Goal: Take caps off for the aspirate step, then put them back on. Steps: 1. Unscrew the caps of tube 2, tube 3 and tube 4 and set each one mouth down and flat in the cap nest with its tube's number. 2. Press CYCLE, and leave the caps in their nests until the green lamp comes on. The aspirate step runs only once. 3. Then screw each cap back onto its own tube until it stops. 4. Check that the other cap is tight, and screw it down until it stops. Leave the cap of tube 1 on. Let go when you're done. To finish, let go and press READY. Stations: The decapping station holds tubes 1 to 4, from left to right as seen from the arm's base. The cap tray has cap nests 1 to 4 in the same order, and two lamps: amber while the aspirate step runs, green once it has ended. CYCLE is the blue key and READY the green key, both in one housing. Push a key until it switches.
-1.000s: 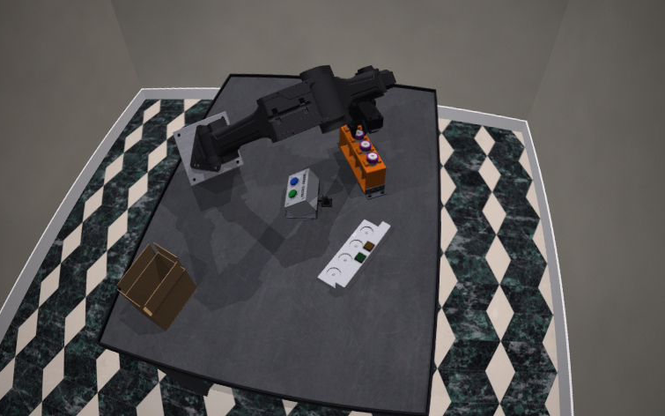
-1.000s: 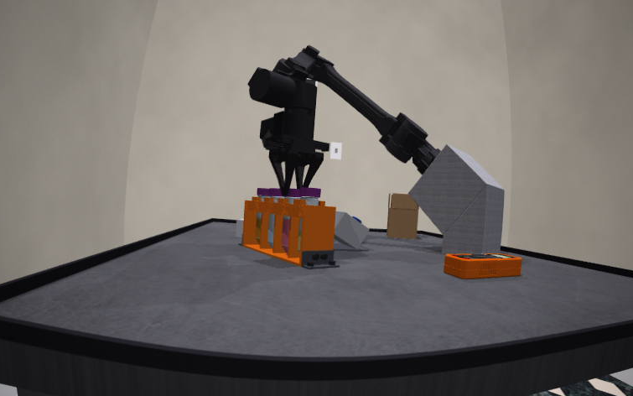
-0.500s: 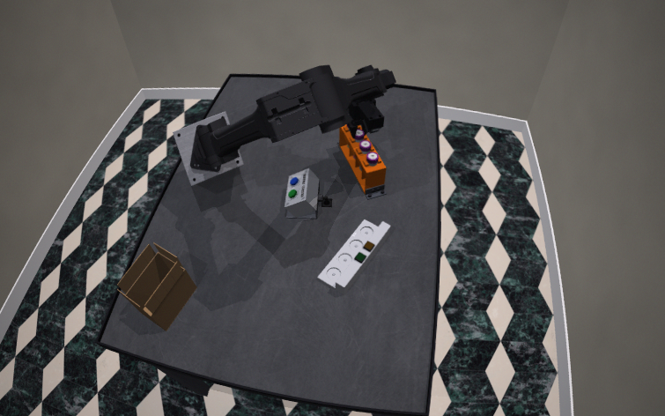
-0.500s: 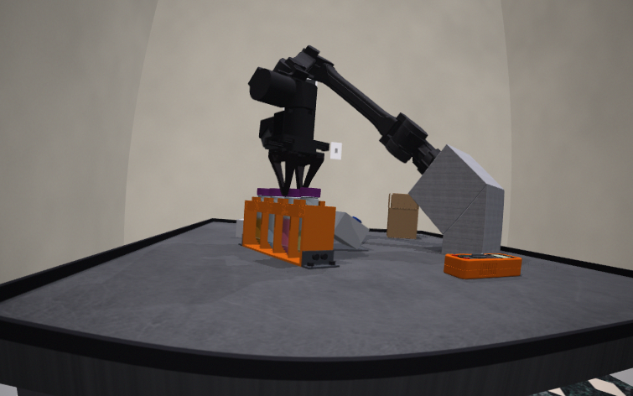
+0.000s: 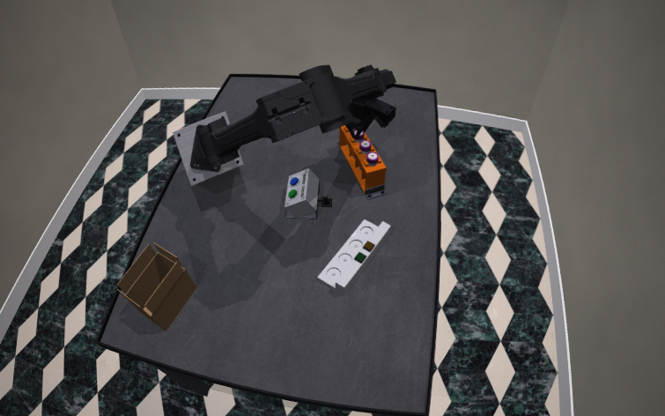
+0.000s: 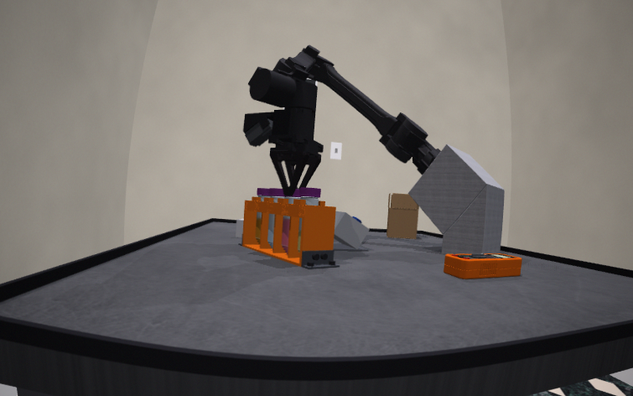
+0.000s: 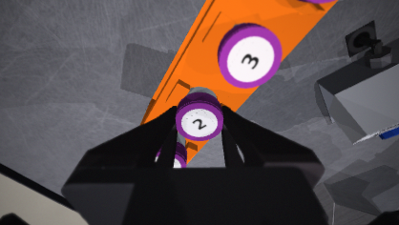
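Observation:
The orange decapping station [image 5: 374, 180] [image 6: 319, 226] [image 7: 202, 52] holds the tubes upright. My gripper [image 5: 358, 132] [image 6: 289, 192] [image 7: 199, 112] is shut on the purple-rimmed cap of tube 2 [image 7: 199, 125], which sits on its tube. The cap of tube 3 [image 5: 365, 144] [image 7: 251, 58] and the cap of tube 4 [image 5: 373, 156] are on their tubes. The cap of tube 1 [image 7: 178, 161] is partly hidden behind a finger. The white cap tray [image 5: 385, 226] has empty nests; its amber lamp [image 5: 368, 246] and green lamp [image 5: 359, 256] look dark.
The grey key housing [image 5: 304, 207] [image 6: 350, 231] [image 7: 362, 102] with the blue CYCLE key [image 5: 293, 181] and green READY key [image 5: 292, 193] stands between the arm's base and the station. A cardboard box [image 5: 174, 302] [image 6: 402, 224] and an orange device [image 6: 483, 268] stand farther off.

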Tool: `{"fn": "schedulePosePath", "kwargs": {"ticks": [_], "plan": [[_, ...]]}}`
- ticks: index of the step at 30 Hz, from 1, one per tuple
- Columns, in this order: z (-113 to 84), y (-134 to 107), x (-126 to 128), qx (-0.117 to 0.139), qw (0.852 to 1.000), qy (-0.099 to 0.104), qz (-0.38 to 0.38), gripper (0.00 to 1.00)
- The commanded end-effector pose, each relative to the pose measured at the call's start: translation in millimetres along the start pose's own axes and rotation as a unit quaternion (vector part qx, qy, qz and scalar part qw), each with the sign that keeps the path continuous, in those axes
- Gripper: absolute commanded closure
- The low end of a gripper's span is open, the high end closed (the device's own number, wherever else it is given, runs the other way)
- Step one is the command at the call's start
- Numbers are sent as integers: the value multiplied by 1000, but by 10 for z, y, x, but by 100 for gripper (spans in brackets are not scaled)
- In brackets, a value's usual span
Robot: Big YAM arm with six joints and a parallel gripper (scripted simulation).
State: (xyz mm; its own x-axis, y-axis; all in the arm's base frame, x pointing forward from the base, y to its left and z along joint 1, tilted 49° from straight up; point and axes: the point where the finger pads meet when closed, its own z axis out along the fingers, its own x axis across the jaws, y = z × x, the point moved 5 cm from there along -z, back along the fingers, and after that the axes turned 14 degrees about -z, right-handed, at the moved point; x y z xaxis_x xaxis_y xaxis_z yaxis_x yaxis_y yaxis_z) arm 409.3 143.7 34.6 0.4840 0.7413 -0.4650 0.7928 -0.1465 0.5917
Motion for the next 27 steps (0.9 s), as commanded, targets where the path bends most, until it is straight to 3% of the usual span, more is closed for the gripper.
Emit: {"fn": "schedulePosePath", "kwargs": {"ticks": [1, 6, 11, 13, 22, 23, 27], "plan": [[26, -24, -25, 2, 991, -2, -137, 100], [-35, 40, 27, -4, 974, 4, -226, 100], [19, -10, -16, 0, 939, 1, -345, 100], [19, -10, -16, 0, 939, 1, -345, 100], [10, -8, -15, -1, 840, 1, -542, 100], [12, -6, -17, -1, 835, 1, -550, 100], [8, -6, -16, -1, 778, 1, -629, 100]]}}
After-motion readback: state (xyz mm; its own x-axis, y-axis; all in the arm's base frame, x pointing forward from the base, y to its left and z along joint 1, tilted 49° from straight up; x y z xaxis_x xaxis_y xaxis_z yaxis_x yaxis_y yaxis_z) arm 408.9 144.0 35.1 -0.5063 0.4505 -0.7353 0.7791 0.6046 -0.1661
